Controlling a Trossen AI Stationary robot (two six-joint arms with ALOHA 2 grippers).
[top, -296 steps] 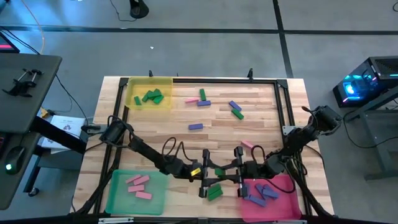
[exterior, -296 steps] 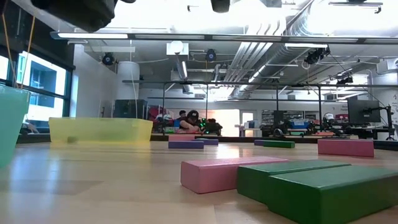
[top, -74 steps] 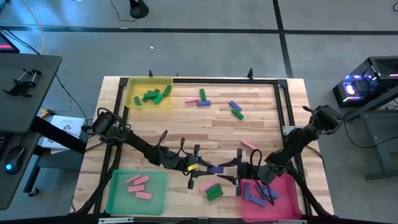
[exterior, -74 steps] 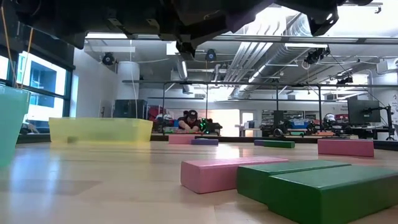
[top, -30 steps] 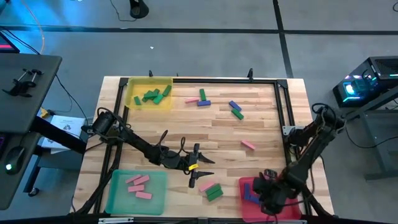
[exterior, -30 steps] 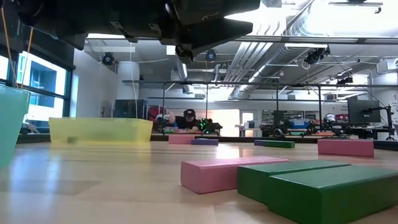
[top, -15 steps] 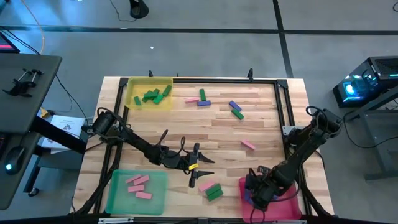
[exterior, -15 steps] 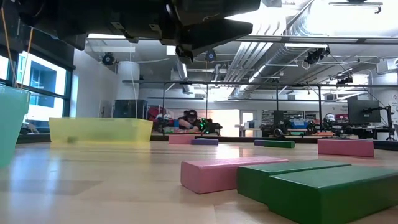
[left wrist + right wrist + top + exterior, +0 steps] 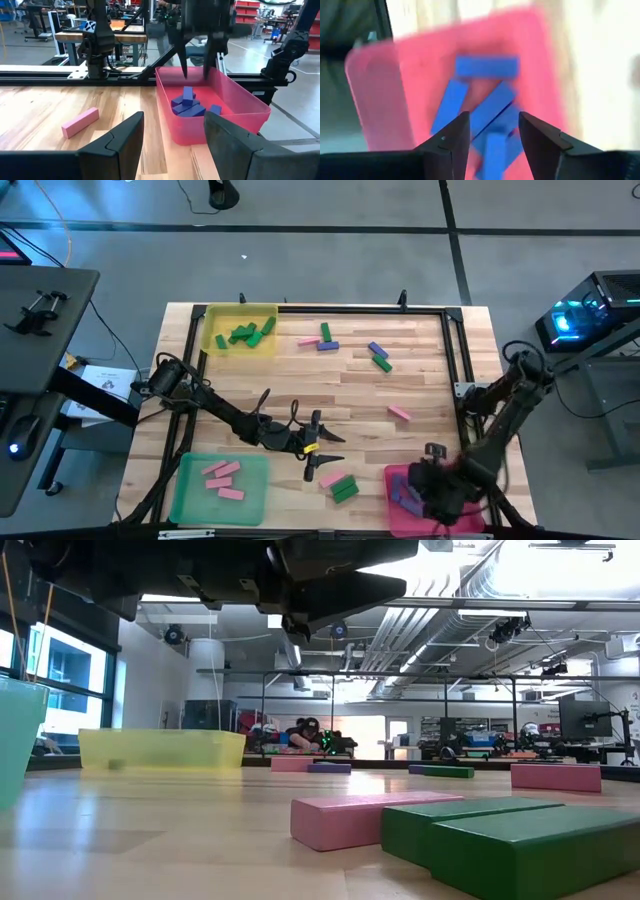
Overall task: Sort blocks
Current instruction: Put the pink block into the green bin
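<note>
We took the pink-red tray (image 9: 398, 480) at the near right corner of the desk (image 9: 350, 395) as our landmark. The right claw (image 9: 195, 75) hung directly above that tray, its two fingers parted with nothing between them, and a heap of purple-blue blocks (image 9: 189, 104) lay loose in the tray beneath it; the right wrist view showed the same blue bars (image 9: 487, 107) scattered across the tray floor between that arm's spread fingers. The left claw (image 9: 322, 465) sat to the left of the tray, low over the desk, its fingers also spread and holding nothing. Between that claw and the tray lay a pink block beside two green blocks (image 9: 344, 488), touching one another. Beyond the tray, toward the middle of the desk, a single pink block (image 9: 399, 413) lay alone. Well away from the tray, near the far edge, we saw a loose scatter of green, pink and purple-blue blocks (image 9: 326, 338), and two more, one purple-blue and one green (image 9: 379, 356), a little closer. Diagonally opposite the tray, the yellow tray (image 9: 240, 312) held several green blocks (image 9: 245, 334). At the near left corner, level with our landmark, the green tray (image 9: 186, 492) held four pink blocks (image 9: 222, 478).
</note>
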